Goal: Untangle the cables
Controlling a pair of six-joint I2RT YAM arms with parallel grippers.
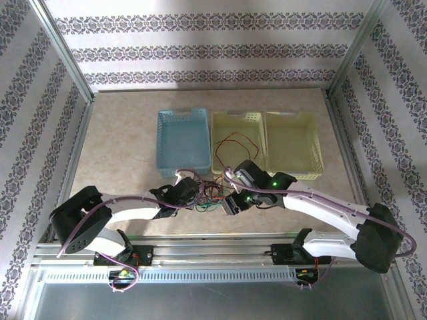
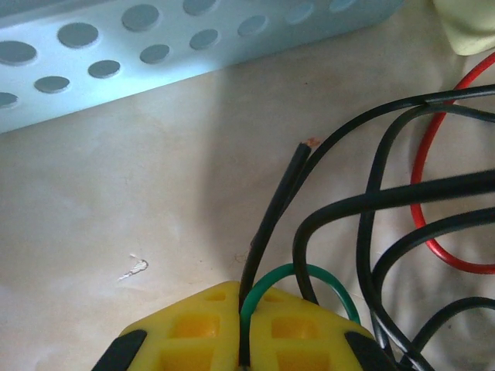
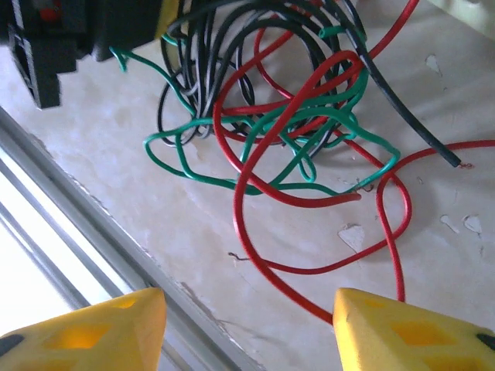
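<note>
cables [image 1: 212, 195]: thin red, green and black strands, knotted in one loose pile on table [image 1: 120, 153], just before blue basket [image 1: 160, 143]; one red loop apart, in middle yellow basket [image 1: 239, 118]
left gripper [image 2: 244, 325]: pinched tight on a black and a green strand
right gripper [image 3: 251, 325]: jaws well apart, nothing clamped; red strand running to one finger

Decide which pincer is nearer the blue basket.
Left. The left pincer, gripping cables, sits just in front of the blue basket; the right pincer lies farther right, before the middle basket.
</note>
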